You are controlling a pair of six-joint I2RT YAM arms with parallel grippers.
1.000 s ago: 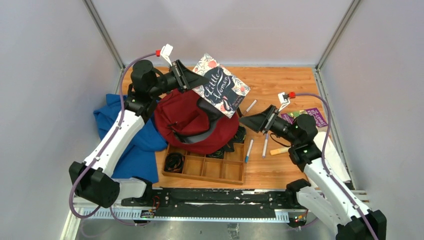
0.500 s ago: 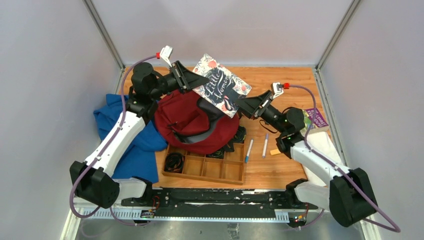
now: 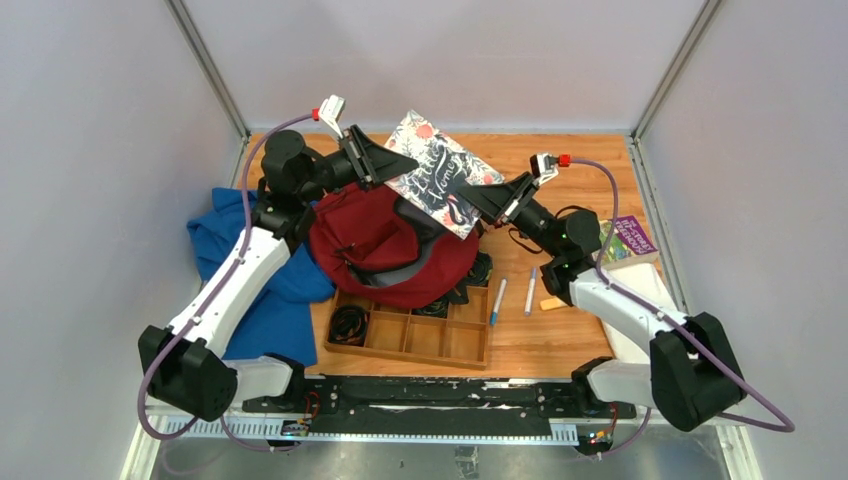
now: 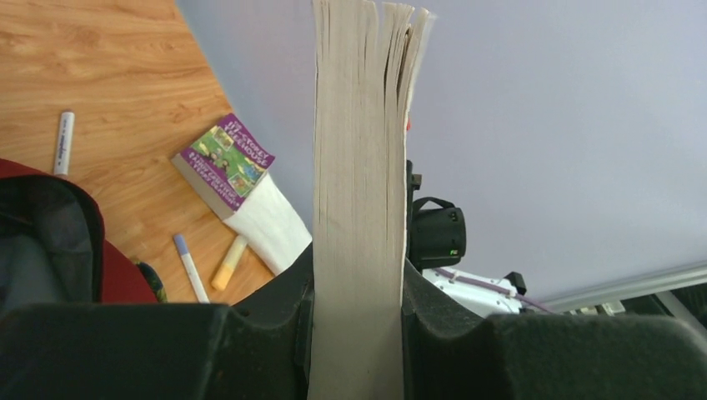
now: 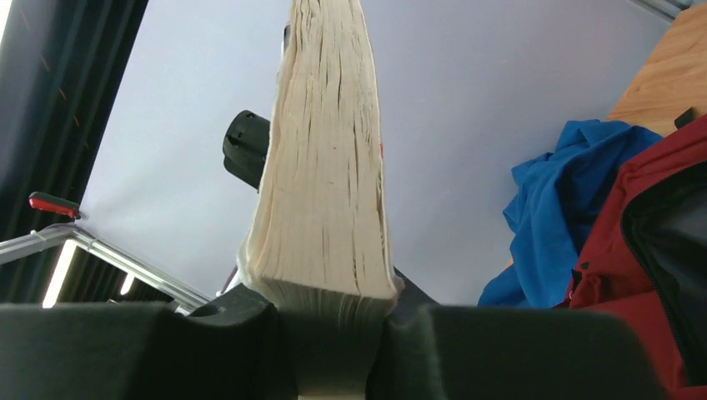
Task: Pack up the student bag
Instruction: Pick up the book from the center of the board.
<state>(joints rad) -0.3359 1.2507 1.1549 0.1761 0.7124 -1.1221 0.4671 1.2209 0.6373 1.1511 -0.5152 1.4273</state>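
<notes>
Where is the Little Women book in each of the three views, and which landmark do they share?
Top external: book upper centre, over the bag.
Left wrist: book at centre, page edge on, between the jaws.
Right wrist: book at centre, page edge on, between the jaws.
Shared landmark: the red bag.

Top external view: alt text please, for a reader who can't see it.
The left gripper and right gripper hold a Little Women paperback by opposite edges above the open dark red backpack. A blue garment lies left of it, a wooden compartment tray in front, markers to the right.
</notes>
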